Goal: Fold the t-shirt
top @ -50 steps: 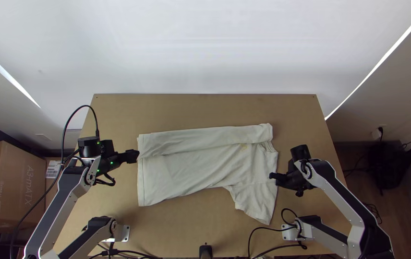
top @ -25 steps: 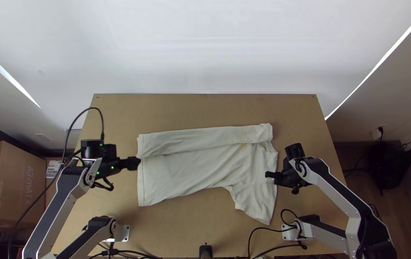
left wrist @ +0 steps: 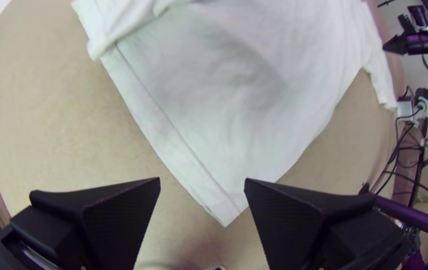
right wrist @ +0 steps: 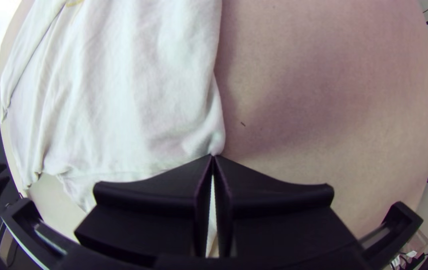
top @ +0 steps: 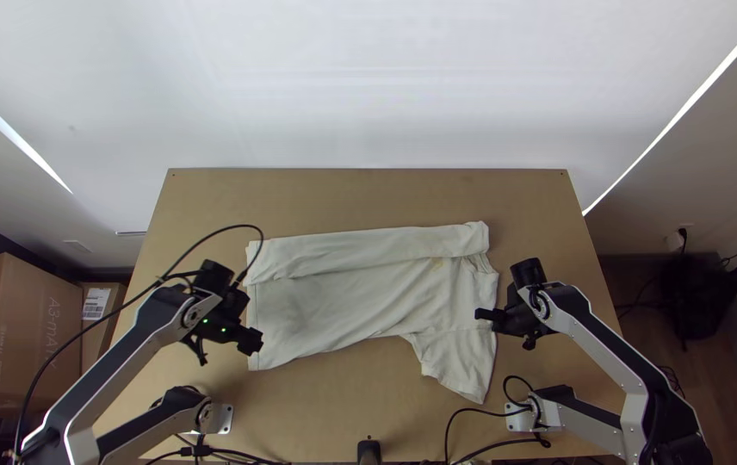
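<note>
The pale t-shirt [top: 351,301] lies flat with its far side folded inward in a long strip; the near sleeve [top: 461,366] is spread toward the table's near edge. My left gripper [top: 252,342] is above the near corner of the hem, and in the left wrist view the left gripper [left wrist: 202,185] stands open around the hem corner of the t-shirt [left wrist: 234,90]. My right gripper [top: 482,315] is at the shoulder-side edge. In the right wrist view, the right gripper [right wrist: 213,159] is shut on an edge of the t-shirt [right wrist: 139,90]; its fingertips meet there.
Bare wooden tabletop [top: 343,194] stretches beyond the shirt and along its near side. Both arms' bases and cables stand at the near edge, with a small black object [top: 369,449] between them. Cardboard boxes [top: 20,327] are off the table at the left.
My left gripper has come down the picture along the hem, from its middle to its near corner, and turned. The right gripper has shifted slightly left, then stayed still. The shirt lies as before.
</note>
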Motion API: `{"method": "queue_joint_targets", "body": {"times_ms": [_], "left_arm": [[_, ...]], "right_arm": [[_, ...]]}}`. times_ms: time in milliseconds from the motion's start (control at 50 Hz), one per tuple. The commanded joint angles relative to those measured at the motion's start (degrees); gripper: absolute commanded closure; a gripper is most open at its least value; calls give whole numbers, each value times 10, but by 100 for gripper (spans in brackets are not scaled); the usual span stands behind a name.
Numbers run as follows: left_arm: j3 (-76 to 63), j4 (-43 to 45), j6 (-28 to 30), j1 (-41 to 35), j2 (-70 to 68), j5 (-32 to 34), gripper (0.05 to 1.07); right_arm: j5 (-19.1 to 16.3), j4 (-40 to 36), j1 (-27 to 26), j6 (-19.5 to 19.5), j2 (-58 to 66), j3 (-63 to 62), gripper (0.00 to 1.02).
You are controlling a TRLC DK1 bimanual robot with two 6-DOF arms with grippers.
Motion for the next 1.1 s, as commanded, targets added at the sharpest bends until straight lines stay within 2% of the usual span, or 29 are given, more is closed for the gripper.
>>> {"method": "queue_joint_targets", "body": {"times_ms": [0, 180, 320, 460, 780, 880, 1020, 1080], "left_arm": [[18, -24, -12, -13, 72, -17, 19], [40, -48, -40, -31, 119, -36, 11], [46, -73, -52, -36, 140, -45, 11], [58, -132, -55, -61, 155, -46, 11], [48, -134, -55, -113, 189, -47, 11], [41, -131, -55, -150, 211, -79, 11], [41, -127, -58, -174, 234, -81, 11], [39, -124, -60, -177, 240, -80, 15]], "right_arm": [[-7, -1, 3, 6, -14, -18, 100], [-7, -1, 0, 4, -28, -16, 100], [-6, 0, -2, 2, -27, -13, 100], [-6, 1, -3, 1, -19, -3, 100], [-6, 1, -3, -4, -3, 29, 100], [-6, 0, -5, -6, -4, 32, 100], [-6, -1, -11, -13, -9, 29, 100], [-6, -1, -16, -16, -11, 28, 100]]}}
